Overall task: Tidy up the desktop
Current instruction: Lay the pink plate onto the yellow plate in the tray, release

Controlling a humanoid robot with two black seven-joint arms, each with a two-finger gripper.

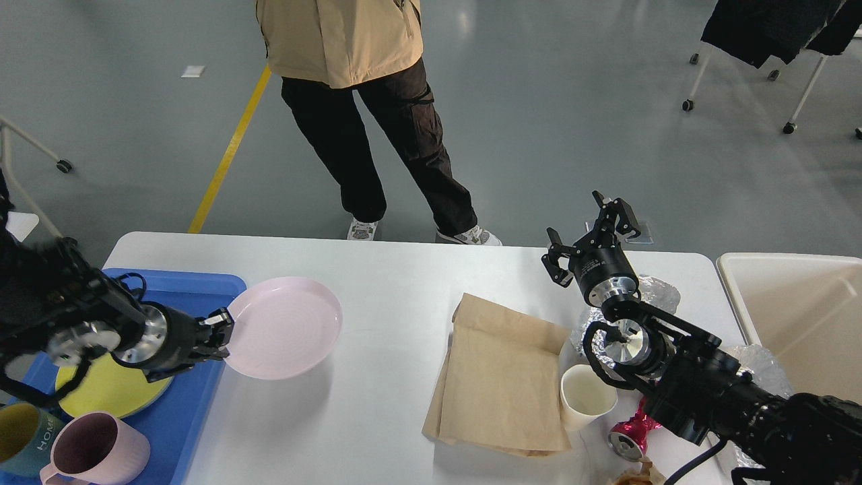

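The white desktop (397, 283) fills the lower half of the head view. My left gripper (223, 335) is shut on the left rim of a pink plate (283, 327), which it holds tilted above the desktop beside the blue tray (195, 289). A shadow lies under the plate. My right gripper (587, 232) stands open with nothing between its fingers, raised over the right part of the desktop near the far edge. A brown paper bag (502, 380) lies flat in the middle right.
In the blue tray sit a yellow plate (108, 391), a pink mug (94, 451) and a green mug (20, 431). Right of the bag are a white paper cup (586, 397), crumpled foil (656, 293) and a crushed red can. A cream bin (794, 310) stands at right. A person (377, 114) stands behind the desktop.
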